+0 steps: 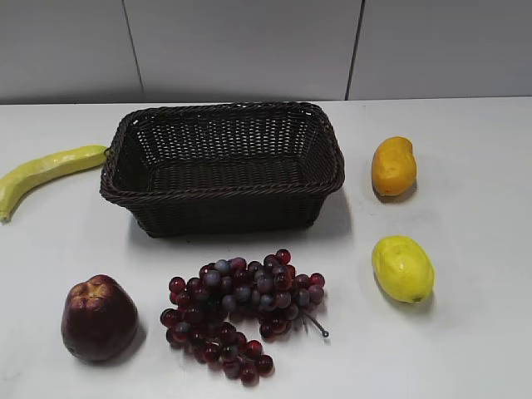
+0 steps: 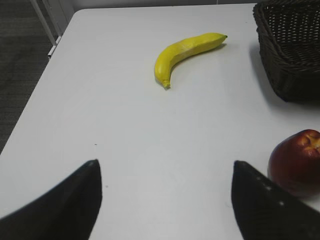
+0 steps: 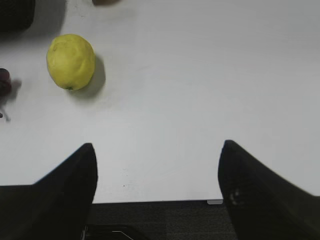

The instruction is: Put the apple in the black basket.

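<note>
The dark red apple (image 1: 99,318) sits on the white table at the front left; it also shows at the right edge of the left wrist view (image 2: 296,162). The black basket (image 1: 223,196) stands empty at the middle back, and its corner shows in the left wrist view (image 2: 290,45). My left gripper (image 2: 165,167) is open and empty over bare table, left of the apple. My right gripper (image 3: 157,150) is open and empty near the table's front edge. Neither gripper shows in the exterior view.
A bunch of dark red grapes (image 1: 241,312) lies right of the apple. A banana (image 1: 41,174) (image 2: 185,52) lies left of the basket. A mango (image 1: 393,166) and a lemon (image 1: 402,268) (image 3: 70,61) lie on the right.
</note>
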Motion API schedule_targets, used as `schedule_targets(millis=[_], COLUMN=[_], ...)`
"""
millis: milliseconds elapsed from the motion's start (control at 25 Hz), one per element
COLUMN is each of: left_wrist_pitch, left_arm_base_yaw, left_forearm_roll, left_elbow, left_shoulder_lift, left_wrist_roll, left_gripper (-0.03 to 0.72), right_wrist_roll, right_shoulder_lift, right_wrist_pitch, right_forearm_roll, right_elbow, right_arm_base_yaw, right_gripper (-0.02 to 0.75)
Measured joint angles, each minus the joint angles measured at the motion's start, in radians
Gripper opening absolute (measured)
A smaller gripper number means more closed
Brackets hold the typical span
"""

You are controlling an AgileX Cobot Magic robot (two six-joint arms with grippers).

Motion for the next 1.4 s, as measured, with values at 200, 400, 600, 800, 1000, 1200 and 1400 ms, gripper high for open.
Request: schedule_targets(millis=[200,400,600,800,1000,1200,1400], left_wrist_pitch=[0.0,-0.002,-0.032,-0.03,-0.029,-0.023,-0.02], left_arm_base_yaw=[0.0,0.0,0.0,0.0,0.0,0.0,-0.023], left_forearm_roll=[0.0,0.0,-0.017,-0.056,-0.078,-0.086,-0.08], left_elbow=[0.0,0.0,-0.024,-0.059,-0.106,-0.172,-0.221], left_shoulder_lift=[0.0,0.0,0.044,0.226,0.451,0.632,0.772], left_wrist_roll=[0.0,0.0,0.0,0.0,0.0,0.0,0.0], left_gripper=[0.593,0.593,0.593,0.593,0.593,0.593,0.593], right_wrist_roll=[0.0,0.0,0.0,0.0,0.0,0.0,0.0], right_shoulder_lift=[0.0,0.0,0.0,0.0,0.0,0.0,0.0], right_wrist_pitch=[0.0,0.0,0.0,0.0,0.0,0.0,0.0], right_forearm_roll=[0.0,0.0,0.0,0.0,0.0,0.0,0.0], right_elbow=[0.0,0.0,0.0,0.0,0.0,0.0,0.0], right_arm_base_yaw=[0.0,0.0,0.0,0.0,0.0,0.0,0.0], right_gripper=[0.571,0.571,0.571,0.571,0.571,0.571,0.571])
